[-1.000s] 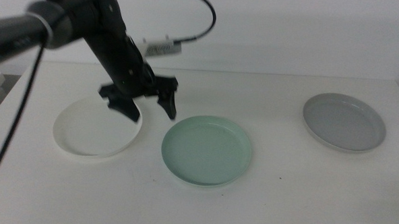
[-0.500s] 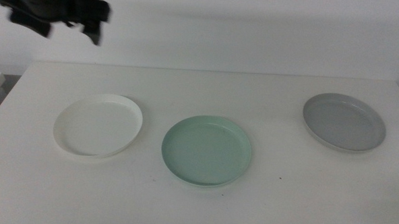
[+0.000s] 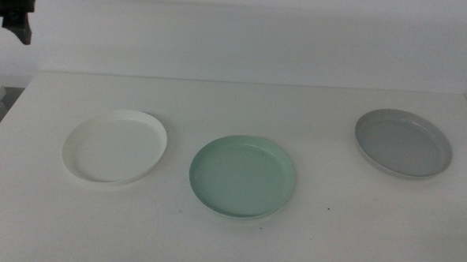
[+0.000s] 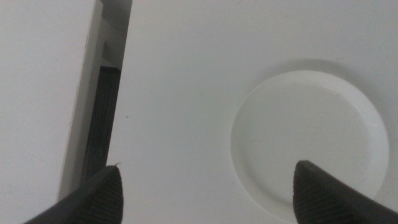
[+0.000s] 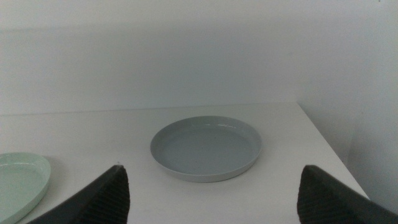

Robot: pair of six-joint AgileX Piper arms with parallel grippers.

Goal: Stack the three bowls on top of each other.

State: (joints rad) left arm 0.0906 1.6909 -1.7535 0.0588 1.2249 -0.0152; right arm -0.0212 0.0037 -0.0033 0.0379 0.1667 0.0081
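3 bowls laid apart in row, none stacked: white bowl [image 3: 114, 147], mint bowl [image 3: 242, 176], grey bowl [image 3: 402, 142]. Left gripper [image 4: 205, 186] held high, jaws wide, empty. Right gripper [image 5: 214, 186] parked facing grey bowl, spread, nothing held.

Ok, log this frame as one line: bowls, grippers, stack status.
white bowl, mint green bowl, grey bowl: apart on table | left gripper: open, high, empty | right gripper: open, facing grey bowl | stack: none

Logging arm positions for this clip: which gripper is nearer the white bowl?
Left. The left gripper hangs high above the table's far left corner, looking down on the white bowl. The right gripper faces the grey bowl.
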